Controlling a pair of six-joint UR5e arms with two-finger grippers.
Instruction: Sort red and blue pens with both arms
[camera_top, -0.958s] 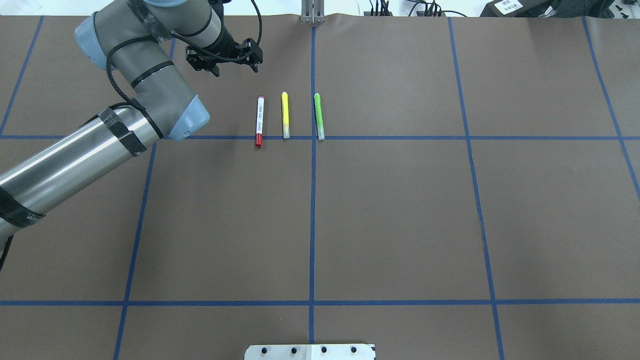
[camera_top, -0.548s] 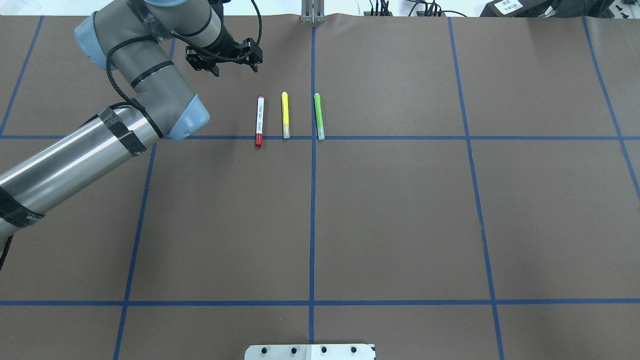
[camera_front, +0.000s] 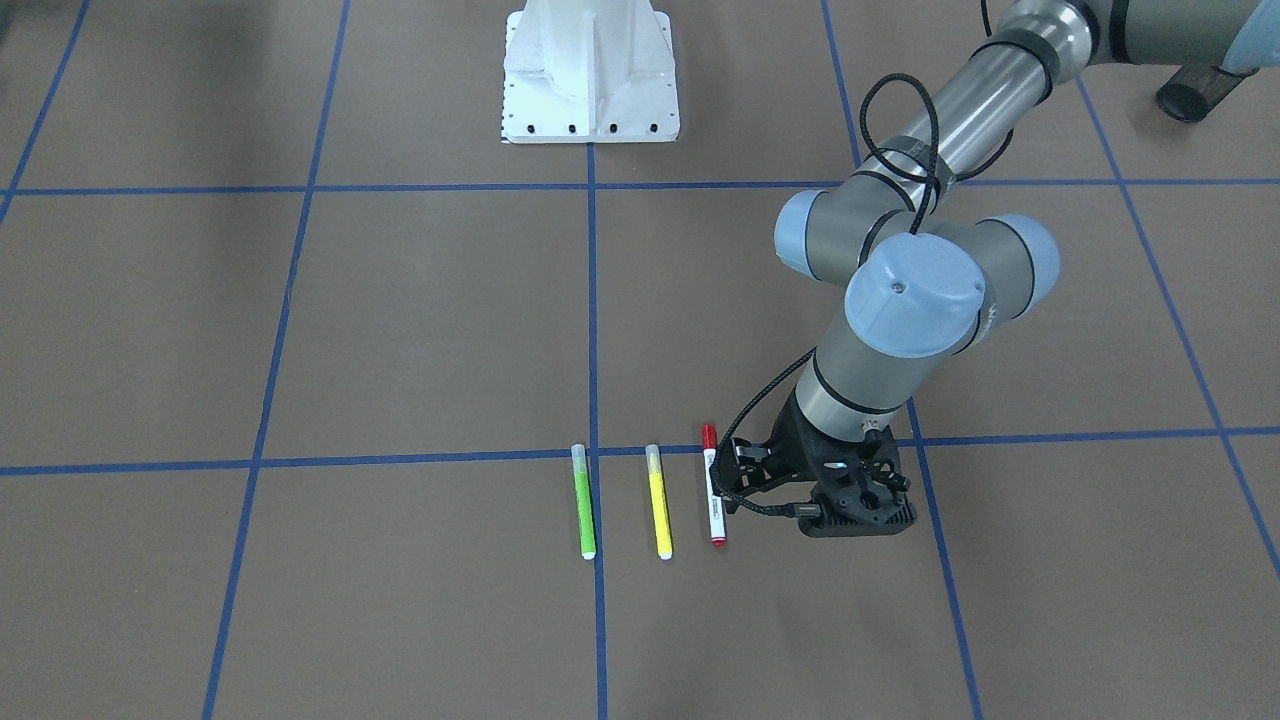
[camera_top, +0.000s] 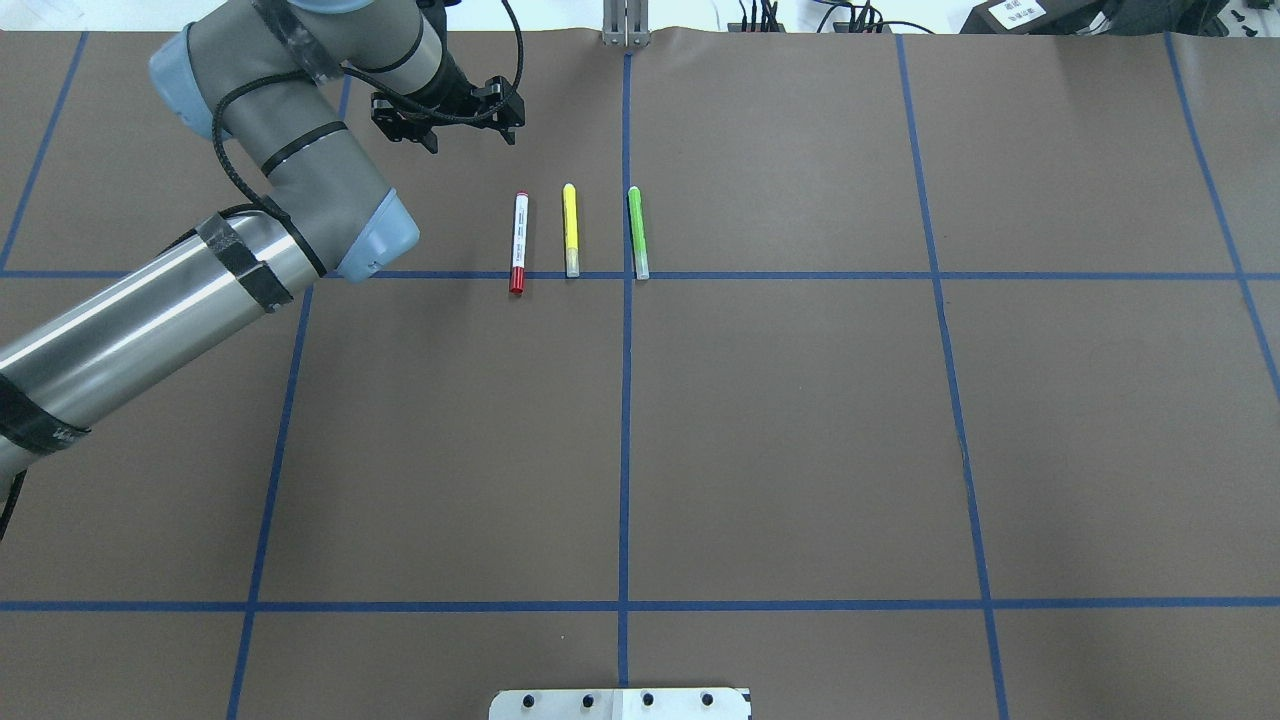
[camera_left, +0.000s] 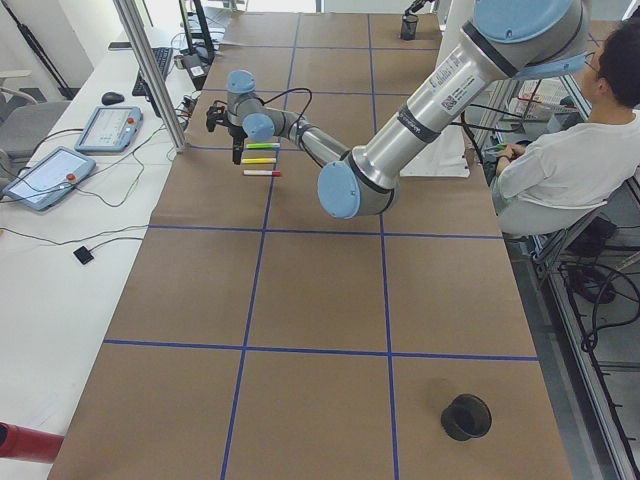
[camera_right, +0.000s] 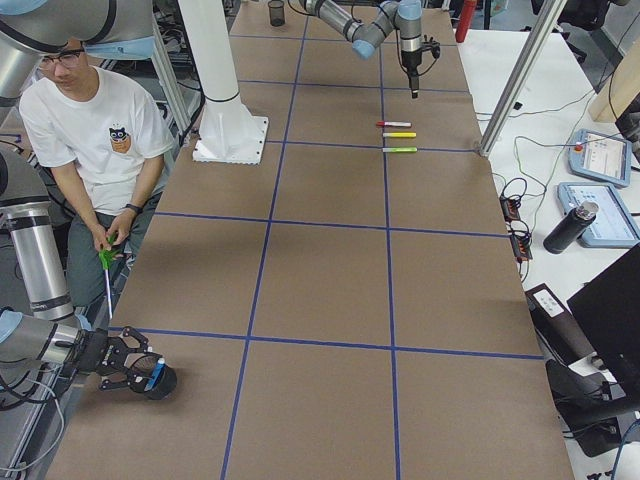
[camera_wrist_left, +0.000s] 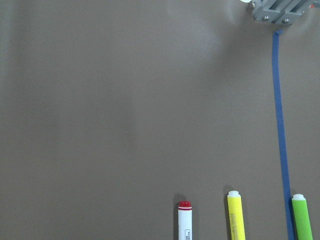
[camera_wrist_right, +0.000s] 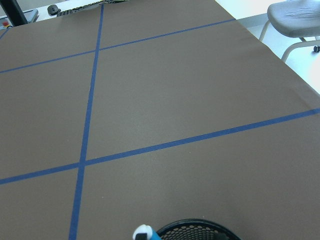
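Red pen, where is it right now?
In the overhead view the red pen lies left of the blue centre line, leftmost of three pens, beside the yellow pen.

The table (camera_top: 800, 420) is viewed steeply from behind and from across; its ends are covered by side views. The red pen (camera_wrist_left: 184, 222) is shared with the close left wrist view.
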